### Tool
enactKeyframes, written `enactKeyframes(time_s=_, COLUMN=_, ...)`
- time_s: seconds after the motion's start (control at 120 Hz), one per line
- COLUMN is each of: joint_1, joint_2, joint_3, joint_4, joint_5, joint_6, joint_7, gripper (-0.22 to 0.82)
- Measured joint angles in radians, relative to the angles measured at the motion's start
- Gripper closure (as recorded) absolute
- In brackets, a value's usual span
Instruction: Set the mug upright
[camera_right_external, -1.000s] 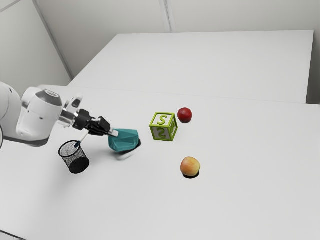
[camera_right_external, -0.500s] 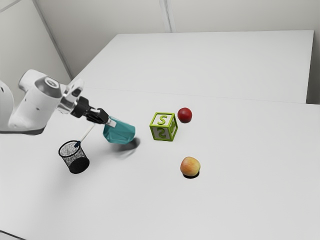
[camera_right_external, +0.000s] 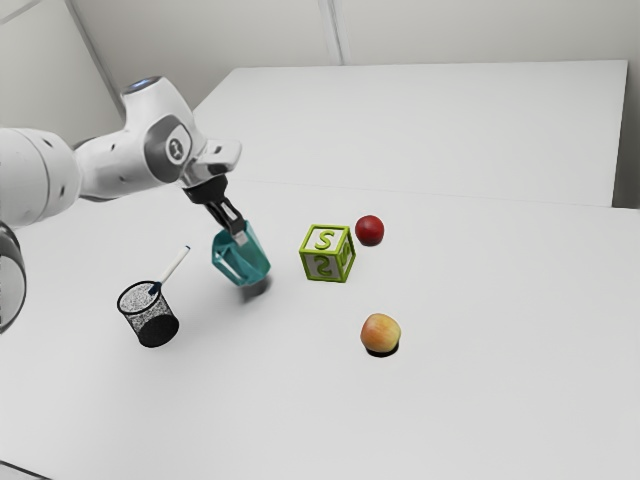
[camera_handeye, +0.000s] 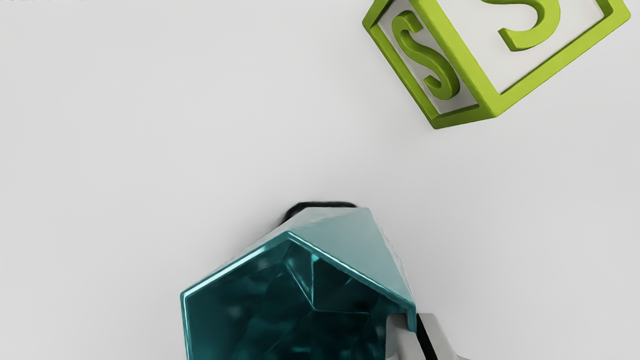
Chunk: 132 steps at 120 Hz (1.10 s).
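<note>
Mug: glossy, smooth facets. Block: smooth, plastic-looking. Surface: smooth, matt. Mesh cup, exterior view's 8 o'clock: metal-looking, rough weave.

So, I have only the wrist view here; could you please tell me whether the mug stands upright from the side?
Observer: No, the mug leans, its base toward the exterior view's right.
Operator: Thank you. Is anything near the letter block?
Observer: A red ball is beside the block, toward the exterior view's right.
Operator: And on the mug's other side?
Observer: A mesh cup with a pen in it.
</note>
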Motion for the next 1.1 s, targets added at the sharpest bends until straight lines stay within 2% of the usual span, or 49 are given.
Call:
enactKeyframes(time_s=0.383, joint_1=-0.021, joint_2=0.053, joint_3=-0.003, joint_4=0.011, joint_5=0.11, joint_6=0.0, joint_7=-0.105, gripper=0.78)
enactKeyframes(time_s=0.808, joint_1=-0.021, joint_2=0.05, joint_3=-0.003, joint_4=0.011, joint_5=0.107, joint_6=0.005, joint_7=-0.164, gripper=0.22)
enactKeyframes(time_s=0.942, joint_1=-0.024, joint_2=0.033, joint_3=-0.003, joint_4=0.011, joint_5=0.105, joint_6=0.003, joint_7=-0.175, gripper=0.12)
enactKeyframes(time_s=1.1, joint_1=-0.03, joint_2=-0.006, joint_3=-0.003, joint_4=0.027, joint_5=0.103, joint_6=-0.008, joint_7=-0.186, gripper=0.06)
